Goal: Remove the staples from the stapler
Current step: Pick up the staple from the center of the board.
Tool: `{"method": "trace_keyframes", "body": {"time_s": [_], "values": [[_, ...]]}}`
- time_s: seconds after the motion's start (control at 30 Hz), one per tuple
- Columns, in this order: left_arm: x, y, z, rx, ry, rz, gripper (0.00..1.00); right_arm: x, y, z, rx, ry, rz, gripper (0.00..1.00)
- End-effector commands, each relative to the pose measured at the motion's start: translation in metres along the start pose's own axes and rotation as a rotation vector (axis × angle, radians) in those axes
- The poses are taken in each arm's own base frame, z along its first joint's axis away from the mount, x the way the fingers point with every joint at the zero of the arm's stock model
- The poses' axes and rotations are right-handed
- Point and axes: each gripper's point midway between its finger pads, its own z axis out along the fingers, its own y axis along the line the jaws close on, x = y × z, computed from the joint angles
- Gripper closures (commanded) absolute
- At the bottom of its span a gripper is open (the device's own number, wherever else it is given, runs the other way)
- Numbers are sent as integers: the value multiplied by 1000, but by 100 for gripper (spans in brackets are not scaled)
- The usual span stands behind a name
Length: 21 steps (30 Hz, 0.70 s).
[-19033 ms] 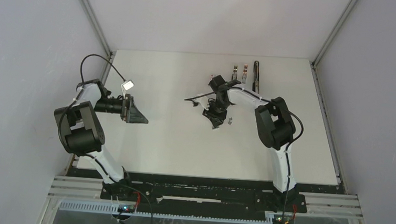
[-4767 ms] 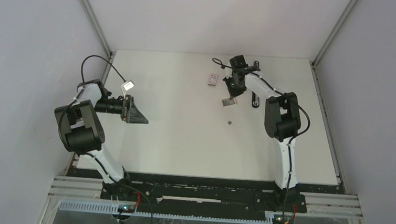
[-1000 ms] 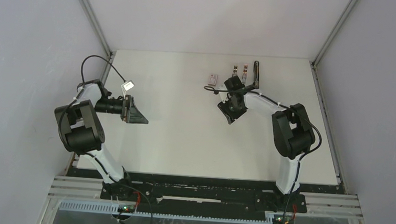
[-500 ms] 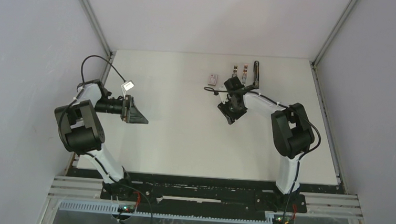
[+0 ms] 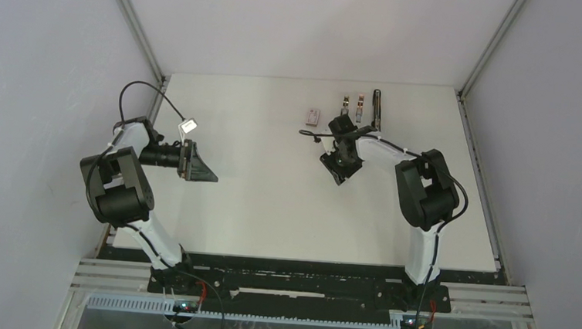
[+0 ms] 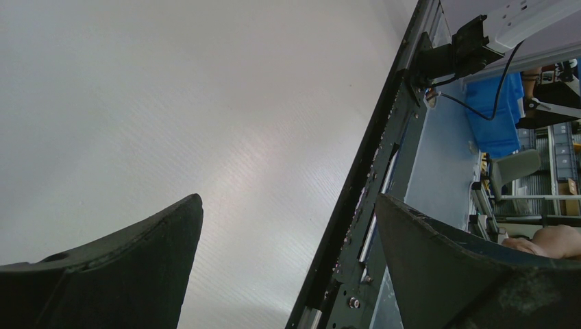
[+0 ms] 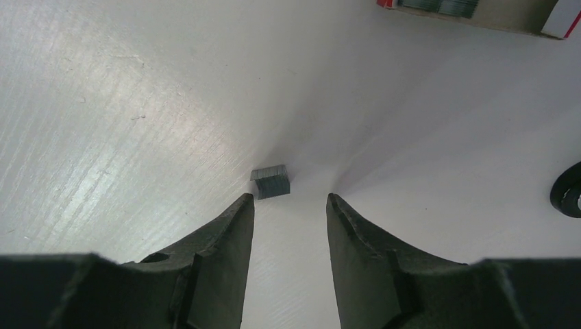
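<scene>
White tabletop (image 5: 254, 208), grey walls all round, both arms on my screen. My right gripper (image 7: 289, 200) is down low over the tabletop, past the middle toward the far edge. Its jaws are at a narrow gap and I see nothing between them. On the wrist camera the staples (image 7: 270, 182) lie flat on the tabletop as one small grey block, just beyond the fingertips and nearer one tip than the other. I can't tell if that tip touches them. The stapler (image 5: 376, 111) lies along the far edge, toward the right corner, apart from the gripper. The box (image 5: 313, 116) sits near the far edge too, further left. My left gripper (image 6: 288, 205) hangs by the left edge, jaws spread wide, holding nothing.
</scene>
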Motion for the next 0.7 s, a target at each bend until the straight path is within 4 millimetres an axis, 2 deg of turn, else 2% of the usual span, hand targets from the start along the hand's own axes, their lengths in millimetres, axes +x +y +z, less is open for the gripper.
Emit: {"method": "trace_keyframes", "body": {"time_s": [0.0,0.67], "values": [[-20,-2,-7,-12,-39,72,0,-4,-3,2,23,-4,-5,57],[-20,-1,-7,-11,-39,71,0,-2,-31,-2,82,-15,60,57]]}}
